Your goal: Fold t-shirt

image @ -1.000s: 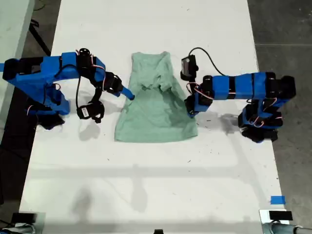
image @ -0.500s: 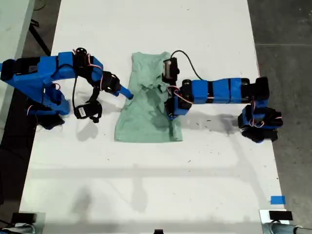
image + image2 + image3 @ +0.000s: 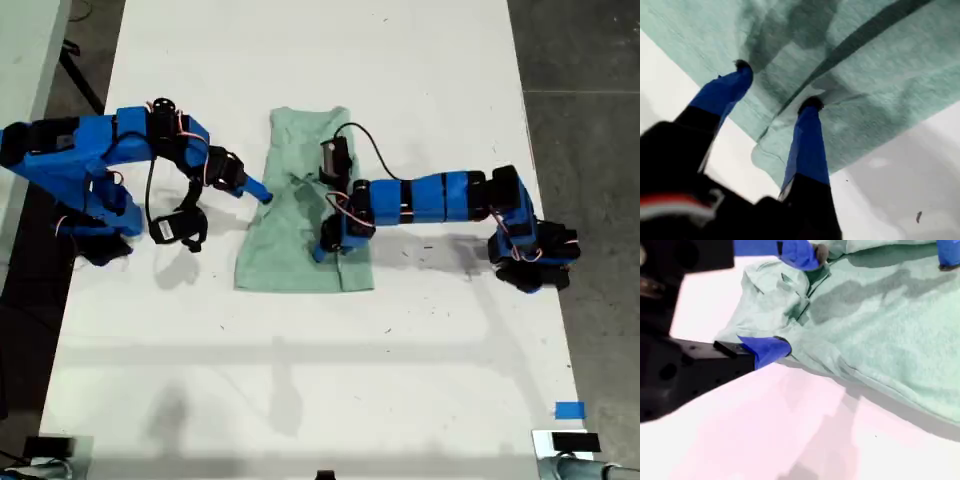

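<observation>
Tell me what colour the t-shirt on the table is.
Pale mint green, plain with no pattern visible. The t-shirt shows best in the exterior view.

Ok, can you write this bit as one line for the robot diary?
step: fold t-shirt | my first gripper: open, tips on cloth | my second gripper: at t-shirt edge, grip unclear | one side folded over

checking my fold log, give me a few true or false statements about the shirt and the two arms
1. The shirt lies on a white table. True.
2. My first gripper is over the shirt, fingers apart. True.
3. The shirt is red. False: it is pale green.
4. My second gripper is far from the shirt. False: it is at the shirt's edge on the exterior view's left.
5. A hand holds the shirt. False: none shows.
</observation>
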